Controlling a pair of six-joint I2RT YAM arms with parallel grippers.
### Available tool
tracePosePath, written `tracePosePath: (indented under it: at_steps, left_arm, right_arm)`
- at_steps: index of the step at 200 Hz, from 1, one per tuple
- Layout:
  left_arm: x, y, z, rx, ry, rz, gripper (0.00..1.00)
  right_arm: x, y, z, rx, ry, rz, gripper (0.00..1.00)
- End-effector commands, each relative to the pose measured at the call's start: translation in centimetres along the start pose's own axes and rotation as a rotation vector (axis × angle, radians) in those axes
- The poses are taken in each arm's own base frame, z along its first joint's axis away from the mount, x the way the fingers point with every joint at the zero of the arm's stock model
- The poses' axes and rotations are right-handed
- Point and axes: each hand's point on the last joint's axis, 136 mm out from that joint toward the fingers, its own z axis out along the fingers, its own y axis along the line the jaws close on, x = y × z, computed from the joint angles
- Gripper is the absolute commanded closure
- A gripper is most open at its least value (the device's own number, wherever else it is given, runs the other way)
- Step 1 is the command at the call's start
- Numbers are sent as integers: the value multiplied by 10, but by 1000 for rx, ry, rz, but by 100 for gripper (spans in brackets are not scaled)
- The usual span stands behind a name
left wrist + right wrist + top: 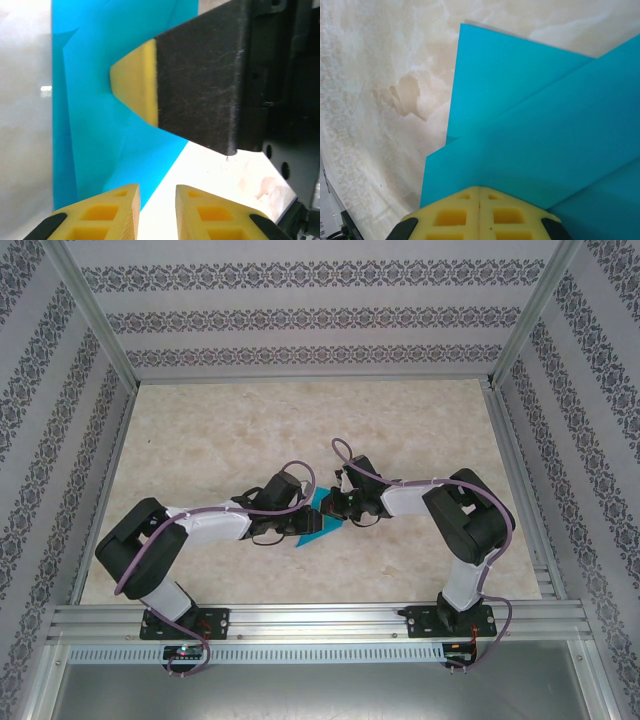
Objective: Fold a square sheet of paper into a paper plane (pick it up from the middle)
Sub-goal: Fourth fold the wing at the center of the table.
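the paper (320,528), part-folded with flaps overlapping, lies on the table (200,420) midway left to right and toward the near side. the right gripper (479,207) has its fingers closed together, tip bearing down on the top layer, while the left gripper (156,212) has its fingers slightly apart over the paper's edge, holding nothing. this looks like setting a crease: the right tip should press flat and run along the fold without dragging, and the left should pin the loose edge so the layers do not skew
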Motion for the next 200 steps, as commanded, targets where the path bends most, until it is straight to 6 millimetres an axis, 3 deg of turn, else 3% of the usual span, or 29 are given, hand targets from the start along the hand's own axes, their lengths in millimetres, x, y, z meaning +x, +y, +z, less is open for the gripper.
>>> tracePosePath:
  at_steps: [1, 93, 165, 200]
  left_arm:
    - [11, 14, 4, -60, 30, -34, 75]
    - [21, 39, 3, -161, 41, -58, 76]
    - [9, 0, -11, -31, -5, -22, 75]
    - [19, 3, -1, -32, 26, -28, 75]
  right_arm:
    - [34, -64, 13, 221, 86, 74, 100]
    - [37, -71, 14, 249, 100, 81, 100]
    - [38, -72, 13, 253, 103, 85, 100]
    - [40, -74, 15, 257, 110, 89, 100]
